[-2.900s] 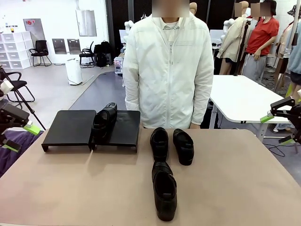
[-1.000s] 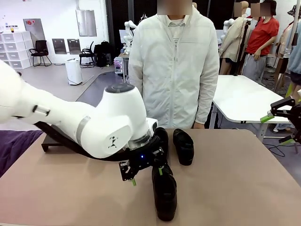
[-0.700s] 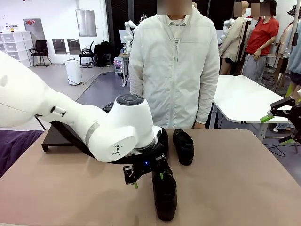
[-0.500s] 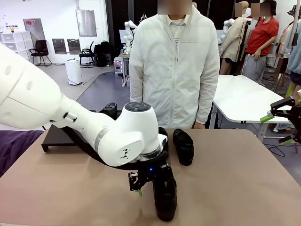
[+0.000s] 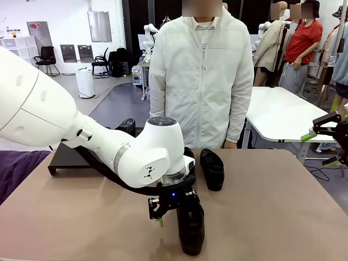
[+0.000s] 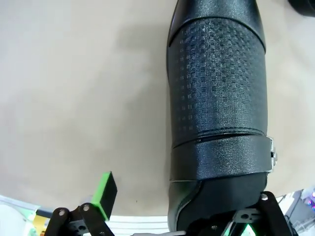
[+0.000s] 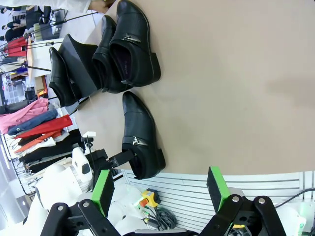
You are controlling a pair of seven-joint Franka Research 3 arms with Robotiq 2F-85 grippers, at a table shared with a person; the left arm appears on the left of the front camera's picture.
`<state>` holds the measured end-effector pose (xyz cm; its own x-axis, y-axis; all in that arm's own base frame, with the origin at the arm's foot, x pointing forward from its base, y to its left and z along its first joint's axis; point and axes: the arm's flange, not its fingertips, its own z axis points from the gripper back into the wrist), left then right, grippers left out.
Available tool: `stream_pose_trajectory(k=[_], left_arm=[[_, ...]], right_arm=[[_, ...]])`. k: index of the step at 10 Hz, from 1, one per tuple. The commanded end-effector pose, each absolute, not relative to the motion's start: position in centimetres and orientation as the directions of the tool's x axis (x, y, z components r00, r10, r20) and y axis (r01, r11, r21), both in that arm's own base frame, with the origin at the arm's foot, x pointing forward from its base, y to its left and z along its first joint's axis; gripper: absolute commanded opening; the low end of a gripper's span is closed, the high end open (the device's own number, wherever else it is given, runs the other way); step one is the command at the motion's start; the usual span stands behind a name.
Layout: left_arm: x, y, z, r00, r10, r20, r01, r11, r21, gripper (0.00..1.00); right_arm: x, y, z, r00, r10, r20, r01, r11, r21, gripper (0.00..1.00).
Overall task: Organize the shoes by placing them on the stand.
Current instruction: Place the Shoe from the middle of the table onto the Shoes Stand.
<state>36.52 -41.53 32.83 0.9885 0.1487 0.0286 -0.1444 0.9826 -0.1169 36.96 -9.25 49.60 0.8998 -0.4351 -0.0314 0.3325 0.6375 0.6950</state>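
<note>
Black shoe (image 5: 191, 231), long axis near-far, toe toward person (image 5: 201, 81), left hand (image 6: 182, 201) wide astride left side wall

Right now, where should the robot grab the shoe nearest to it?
At the heel end of the nearest shoe, pinching its left side wall, coming straight down. It sits flat on its sole on the table, both sides exposed, and the left end effector hangs open over that end.

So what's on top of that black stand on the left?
One black shoe rests on the stand. In the front view the robot's left arm covers most of the stand's top, so anything else on it is hidden.
</note>
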Motion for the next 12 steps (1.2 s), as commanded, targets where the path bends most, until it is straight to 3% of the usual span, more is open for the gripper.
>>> stream_pose_trajectory(k=[1, 6, 8, 11, 12], left_arm=[[36.7, -41.9, 33.2, 0.99, 0.132, 0.045, -0.129, 0.989, -0.071, 0.0], [35.3, -41.8, 33.9, 0.995, 0.025, 0.101, -0.015, 0.995, -0.101, 0.0], [34.7, -41.9, 34.3, 0.985, -0.152, 0.087, 0.159, 0.984, -0.082, 0.0], [33.4, -42.0, 35.8, 0.959, -0.231, 0.162, 0.245, 0.967, -0.067, 0.0], [32.2, -41.6, 37.4, 0.921, -0.33, 0.207, 0.356, 0.929, -0.099, 0.0]], right_arm=[[37.2, -9.4, 50.0, 0.906, -0.422, -0.033, 0.324, 0.642, 0.695, 1.0], [37.2, -9.4, 50.0, 0.906, -0.422, -0.033, 0.324, 0.642, 0.695, 1.0], [37.2, -9.4, 50.0, 0.906, -0.422, -0.033, 0.324, 0.642, 0.695, 1.0], [37.2, -9.4, 50.0, 0.906, -0.422, -0.033, 0.324, 0.642, 0.695, 1.0], [37.2, -9.4, 50.0, 0.906, -0.422, -0.033, 0.324, 0.642, 0.695, 1.0]])
